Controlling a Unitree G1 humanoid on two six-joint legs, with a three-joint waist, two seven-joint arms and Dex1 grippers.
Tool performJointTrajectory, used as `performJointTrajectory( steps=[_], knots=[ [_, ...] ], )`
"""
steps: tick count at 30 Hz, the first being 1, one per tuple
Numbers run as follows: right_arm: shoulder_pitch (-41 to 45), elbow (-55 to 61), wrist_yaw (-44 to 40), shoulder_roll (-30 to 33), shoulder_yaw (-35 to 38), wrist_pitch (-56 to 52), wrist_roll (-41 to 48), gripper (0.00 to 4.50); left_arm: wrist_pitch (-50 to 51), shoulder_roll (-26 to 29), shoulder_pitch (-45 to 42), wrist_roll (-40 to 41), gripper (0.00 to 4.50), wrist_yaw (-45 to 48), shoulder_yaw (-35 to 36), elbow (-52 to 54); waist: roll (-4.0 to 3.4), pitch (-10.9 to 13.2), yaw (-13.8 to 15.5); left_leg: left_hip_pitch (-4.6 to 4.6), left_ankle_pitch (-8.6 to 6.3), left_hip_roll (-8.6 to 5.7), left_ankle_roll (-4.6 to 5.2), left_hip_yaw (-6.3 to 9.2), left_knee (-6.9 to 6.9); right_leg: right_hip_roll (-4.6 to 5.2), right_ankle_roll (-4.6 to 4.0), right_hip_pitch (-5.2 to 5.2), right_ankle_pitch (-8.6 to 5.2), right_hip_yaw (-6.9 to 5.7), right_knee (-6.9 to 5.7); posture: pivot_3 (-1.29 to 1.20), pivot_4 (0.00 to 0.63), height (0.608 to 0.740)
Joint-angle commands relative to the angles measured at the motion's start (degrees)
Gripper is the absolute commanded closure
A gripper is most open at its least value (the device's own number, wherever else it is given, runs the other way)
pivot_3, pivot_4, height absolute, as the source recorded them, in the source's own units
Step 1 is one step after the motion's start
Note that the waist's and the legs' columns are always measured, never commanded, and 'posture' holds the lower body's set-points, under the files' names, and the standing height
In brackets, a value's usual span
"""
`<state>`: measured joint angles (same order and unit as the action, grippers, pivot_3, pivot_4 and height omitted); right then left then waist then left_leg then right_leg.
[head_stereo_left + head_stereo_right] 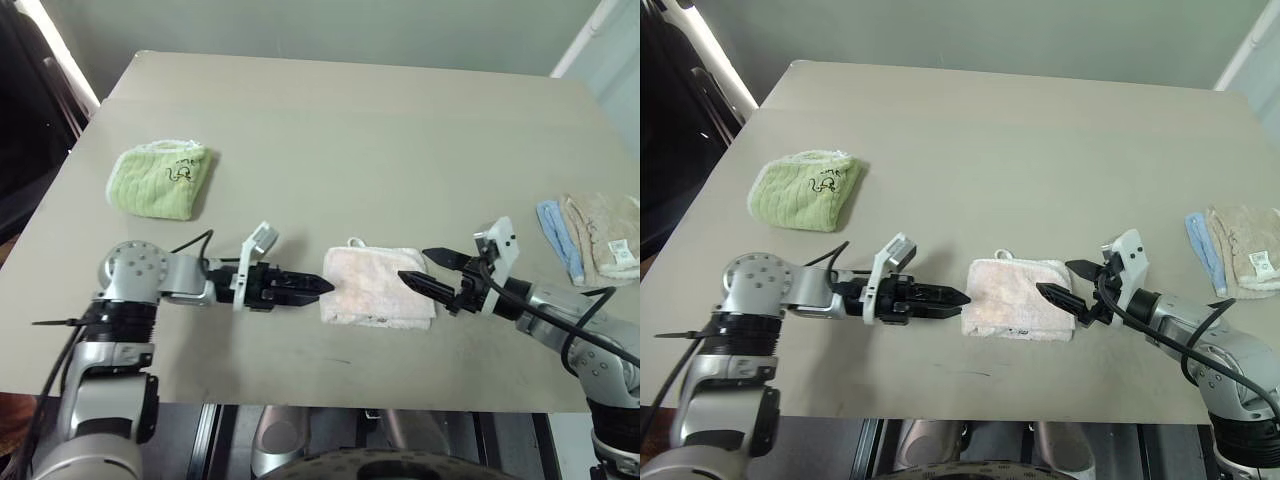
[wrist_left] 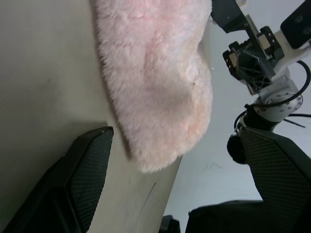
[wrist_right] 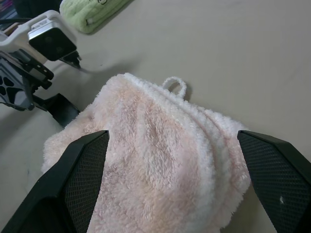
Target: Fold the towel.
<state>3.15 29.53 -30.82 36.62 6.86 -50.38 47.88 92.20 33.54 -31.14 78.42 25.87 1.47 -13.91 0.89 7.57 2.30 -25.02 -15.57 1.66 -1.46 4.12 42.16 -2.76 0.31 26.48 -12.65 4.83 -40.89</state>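
Grey-beige table [image 1: 380,130] carries the pale pink towel [image 1: 375,285], lying folded into a thick pad between the two sets of fingers, its long axis running from one gripper to the other. The left gripper [image 1: 318,285] points at one short end, the right gripper [image 1: 428,270] overhangs the other and looks nearer; both are spread and hold nothing. The fluffy pile shows a small white loop [image 3: 175,86] on the far edge.

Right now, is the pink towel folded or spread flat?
Folded: the towel lies as a small thick rectangle with stacked layers along its edge.
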Motion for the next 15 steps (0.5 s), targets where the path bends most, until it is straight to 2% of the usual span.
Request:
performJointTrajectory(
  steps=[1,4,6,15],
  knots=[
    [0.65,2.04,0.83,-0.22,1.74,0.67,0.27,0.03,0.3,-3.27,-3.04,-0.11,0.0,-0.84,-0.59,-1.36,0.01,0.01,0.03,0.0,0.01,0.0,-0.02,0.0,0.0,0.0,0.01,0.0,0.01,0.0,0.0,0.0,0.15,0.697],
    [0.76,2.26,1.04,-0.13,1.77,0.48,0.49,0.03,0.3,-4.6,-4.14,-1.24,0.0,-0.84,-2.44,-2.02,0.01,0.01,-0.05,0.01,0.05,0.01,-0.07,-0.01,0.0,-0.01,0.01,0.01,0.02,0.0,-0.01,0.0,0.15,0.697],
    [0.68,2.37,1.06,0.04,1.68,0.42,0.36,0.03,0.3,-5.66,-4.23,-1.85,0.0,-0.46,-2.99,-2.34,0.01,0.01,-0.13,0.03,0.27,0.02,-0.45,-0.04,-0.02,-0.02,0.02,0.01,0.01,-0.01,-0.01,0.0,0.15,0.697],
    [-0.21,2.9,1.26,0.4,0.26,0.42,-1.38,0.03,0.3,-10.2,-5.4,-3.88,0.0,-1.37,-2.28,-4.64,0.02,0.01,0.38,0.02,0.25,-0.07,-0.35,-0.04,0.01,0.02,0.23,-0.08,-0.03,0.04,0.04,0.0,0.15,0.697]
  ],
)
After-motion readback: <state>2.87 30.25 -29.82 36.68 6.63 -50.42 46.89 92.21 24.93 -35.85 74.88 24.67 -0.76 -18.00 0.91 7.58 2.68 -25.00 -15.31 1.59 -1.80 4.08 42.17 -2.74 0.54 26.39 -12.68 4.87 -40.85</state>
